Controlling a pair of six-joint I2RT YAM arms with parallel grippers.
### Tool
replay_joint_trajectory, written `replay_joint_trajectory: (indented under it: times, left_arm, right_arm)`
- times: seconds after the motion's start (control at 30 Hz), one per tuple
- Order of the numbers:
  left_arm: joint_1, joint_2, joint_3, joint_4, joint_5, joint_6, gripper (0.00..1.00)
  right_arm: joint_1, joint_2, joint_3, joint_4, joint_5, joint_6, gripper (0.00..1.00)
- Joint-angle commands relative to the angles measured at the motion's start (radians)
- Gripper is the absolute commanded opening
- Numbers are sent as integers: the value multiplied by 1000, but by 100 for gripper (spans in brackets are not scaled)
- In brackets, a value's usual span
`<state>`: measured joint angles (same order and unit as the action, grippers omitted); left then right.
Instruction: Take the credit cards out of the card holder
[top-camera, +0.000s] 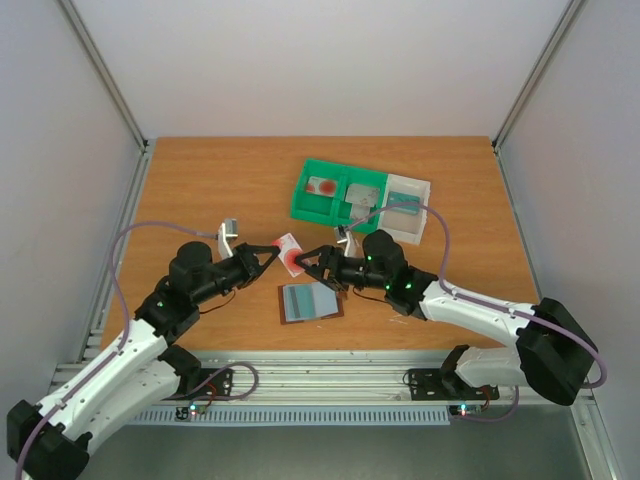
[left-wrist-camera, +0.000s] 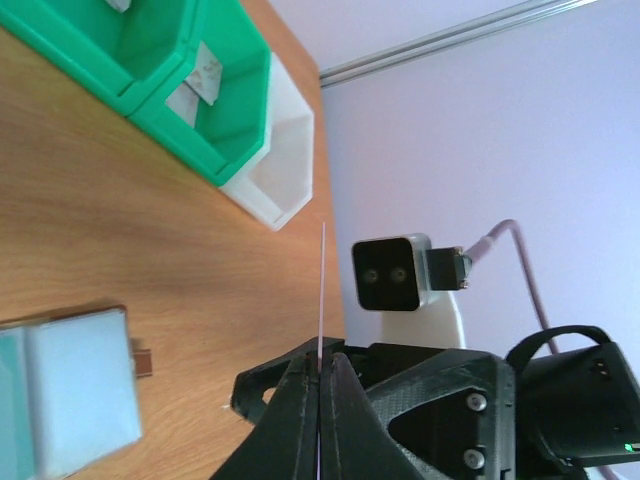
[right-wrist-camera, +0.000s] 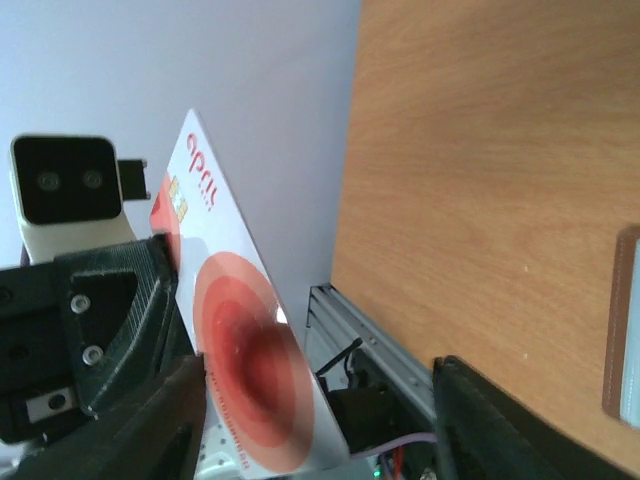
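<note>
The card holder (top-camera: 310, 301) lies open on the table, brown outside with pale blue-grey pockets facing up; it also shows in the left wrist view (left-wrist-camera: 70, 390) and as a sliver at the right wrist view's edge (right-wrist-camera: 625, 340). A white credit card with red rings (top-camera: 290, 253) is held above the table behind it. My left gripper (top-camera: 271, 257) is shut on that card, which appears edge-on as a thin line (left-wrist-camera: 321, 290) between the jaws (left-wrist-camera: 320, 355). My right gripper (top-camera: 317, 263) faces the left one with its fingers wide open (right-wrist-camera: 320, 370). The card (right-wrist-camera: 240, 370) stands near one finger (right-wrist-camera: 185, 420).
A green-and-white compartment tray (top-camera: 300, 205) stands at the back right of the holder, with a red-spotted card (top-camera: 322, 186) and other cards in its compartments. In the left wrist view its green bins (left-wrist-camera: 240, 140) and white end (left-wrist-camera: 285, 180) lie ahead.
</note>
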<state>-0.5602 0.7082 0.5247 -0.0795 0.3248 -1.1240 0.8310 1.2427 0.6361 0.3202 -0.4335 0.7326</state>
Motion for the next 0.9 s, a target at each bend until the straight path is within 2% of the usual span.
replay_joint_trajectory:
  times: [0.0, 0.07, 0.1, 0.17, 0.23, 0.33, 0.43, 0.5, 0.53, 0.6, 0.73, 0.87]
  left_arm:
    - [5, -11, -28, 151, 2, -32, 1]
    - [5, -5, -35, 173, 11, -39, 0]
    - [6, 1, -39, 187, 18, -41, 0]
    - [4, 15, -43, 218, 49, -42, 1]
    - [3, 30, -44, 234, 79, -31, 4]
    - [4, 25, -45, 222, 106, -12, 24]
    - [3, -10, -33, 180, 131, 28, 43]
    - [5, -38, 14, 77, 166, 91, 51]
    - [5, -52, 61, -27, 181, 164, 53]
    - [5, -76, 120, -131, 236, 261, 59]
    - [5, -67, 221, -250, 374, 388, 59]
    - [5, -19, 292, -330, 502, 459, 43]
  right_arm:
    - [7, 20, -10, 147, -39, 54, 54]
    - [8, 13, -22, 169, -37, 48, 38]
    - [7, 7, -26, 173, -36, 35, 33]
    - [2, -11, -30, 163, -40, -3, 15]
    - [-9, -39, -33, 153, -61, -48, 3]
    - [-18, -102, -18, 74, -115, -139, 1]
    - [-19, -151, 25, -103, -170, -265, 1]
    - [-20, -188, 44, -165, -230, -352, 1]
    - [-20, -206, 55, -190, -264, -382, 1]
    - [-20, -238, 77, -227, -326, -422, 1]
    - [-20, -252, 154, -363, -418, -502, 1]
    - [-20, -248, 196, -416, -489, -548, 1]
